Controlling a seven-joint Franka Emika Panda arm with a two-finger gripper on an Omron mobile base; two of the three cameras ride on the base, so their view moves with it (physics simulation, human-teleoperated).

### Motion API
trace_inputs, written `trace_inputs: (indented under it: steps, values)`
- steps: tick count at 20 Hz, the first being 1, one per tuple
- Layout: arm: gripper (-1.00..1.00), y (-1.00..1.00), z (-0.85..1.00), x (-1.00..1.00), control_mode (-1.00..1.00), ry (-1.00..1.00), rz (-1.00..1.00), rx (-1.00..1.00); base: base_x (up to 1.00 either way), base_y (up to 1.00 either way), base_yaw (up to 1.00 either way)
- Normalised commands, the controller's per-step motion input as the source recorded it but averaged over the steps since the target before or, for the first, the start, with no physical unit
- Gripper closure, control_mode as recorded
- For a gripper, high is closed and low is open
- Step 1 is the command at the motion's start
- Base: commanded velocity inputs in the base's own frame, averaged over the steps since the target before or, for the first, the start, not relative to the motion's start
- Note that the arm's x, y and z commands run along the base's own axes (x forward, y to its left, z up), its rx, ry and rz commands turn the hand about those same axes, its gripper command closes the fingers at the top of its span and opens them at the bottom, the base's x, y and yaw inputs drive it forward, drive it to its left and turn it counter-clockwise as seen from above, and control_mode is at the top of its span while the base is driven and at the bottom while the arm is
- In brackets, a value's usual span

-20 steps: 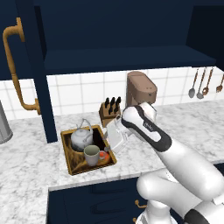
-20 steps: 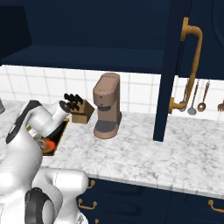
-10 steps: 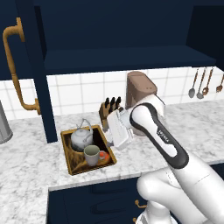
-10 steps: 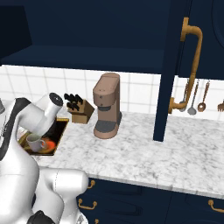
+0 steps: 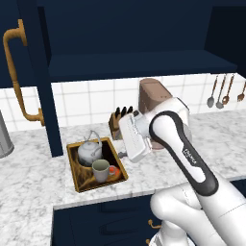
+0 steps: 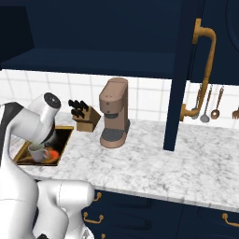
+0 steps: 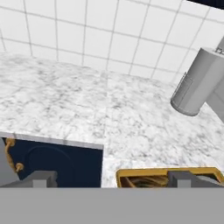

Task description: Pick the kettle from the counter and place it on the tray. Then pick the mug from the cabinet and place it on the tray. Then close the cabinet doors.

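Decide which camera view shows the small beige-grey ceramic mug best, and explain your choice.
The left base view: the small beige-grey ceramic mug stands unobstructed on the dark brown tray, its pale green inside visible. The right base view shows the mug smaller, beside the arm. The hand view catches just the tray's golden rim.

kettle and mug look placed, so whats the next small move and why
Probably swing the open gripper up and left toward the left cabinet door. The kettle and mug both sit in the tray, the gripper holds nothing, and both doors stand open.
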Motion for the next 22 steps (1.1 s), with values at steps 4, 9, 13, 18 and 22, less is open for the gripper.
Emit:
trace_inputs:
  steps: [4, 9, 13, 18, 22]
  values:
    - [-1.00, 0.00, 0.31, -0.24, -1.00, -0.07, 0.01, 0.00, 0.00, 0.00, 0.00]
    - [-1.00, -0.02, 0.30, -0.17, -1.00, -0.06, 0.01, 0.02, 0.00, 0.00, 0.00]
    - [-1.00, 0.00, 0.30, -0.15, -1.00, -0.14, 0.00, 0.00, 0.00, 0.00, 0.00]
    - [-1.00, 0.05, 0.27, -0.21, -1.00, -0.20, 0.05, 0.00, 0.00, 0.00, 0.00]
    - [-1.00, 0.07, 0.27, -0.25, -1.00, -0.26, 0.12, 0.00, 0.00, 0.00, 0.00]
